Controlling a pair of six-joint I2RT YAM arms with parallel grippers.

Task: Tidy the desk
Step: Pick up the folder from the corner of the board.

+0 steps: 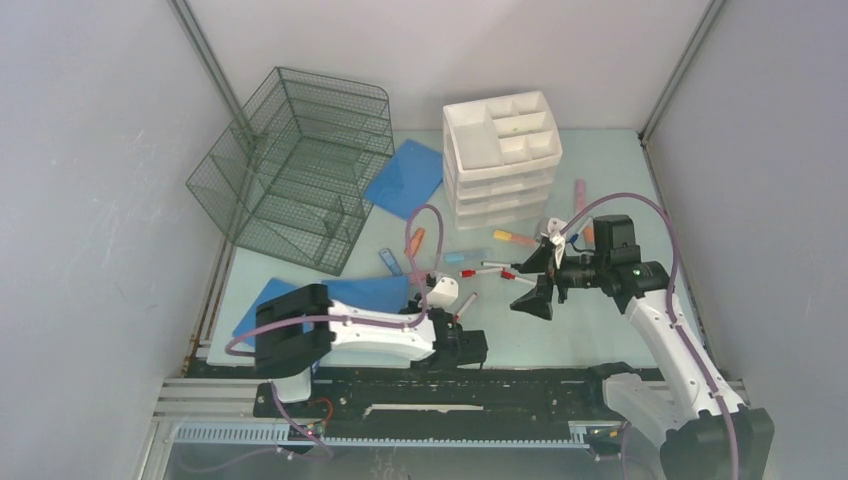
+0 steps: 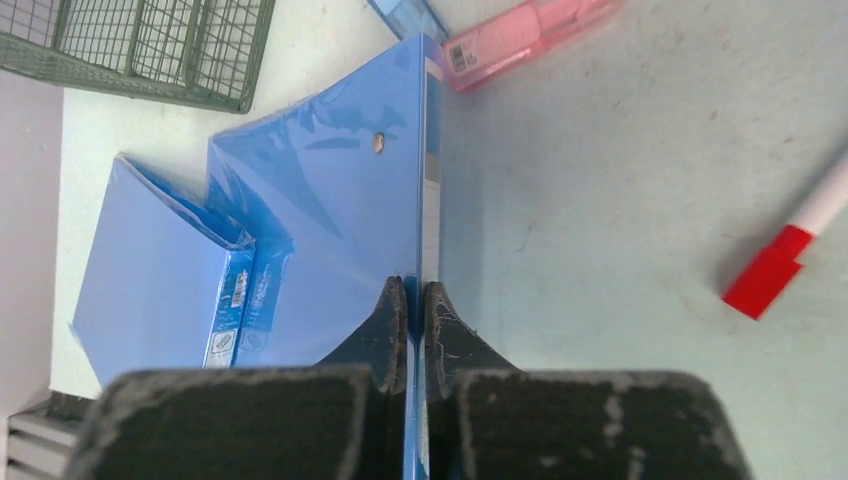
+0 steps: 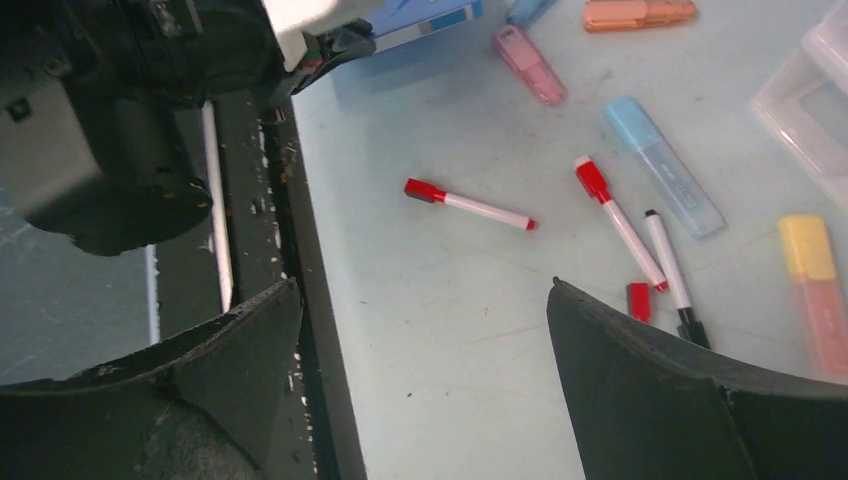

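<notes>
Left gripper (image 2: 414,320) was shut tight on the right edge of a blue folder (image 2: 330,200), fingers pinching only a thin strip of cover. Right gripper (image 3: 422,290) hung wide open and empty above the pens.

The bench (image 2: 620,180) spread under everything, cluttered mid-field, and the folder lay flat on its near-left part.

Risks, as judged:
- The narrow pinch could slip if the folder were lifted fast.
- Held by one cover, the folder might flop open.
- A second blue folder (image 2: 160,270) sat against its left side. Dragging that way would likely shove it.
- A pink highlighter (image 2: 520,35) lay just beside the folder's far corner, so a forward push would sweep it.

Edges and room:
- The black front rail (image 1: 480,385) ran close behind the grip, leaving little margin toward the near edge.
- Bare bench lay to the right, as far as a red-capped marker (image 2: 785,265).
- A wire basket (image 1: 300,165) stood at the far left, a drawer unit (image 1: 500,155) far centre, with enclosure walls on both sides.
</notes>
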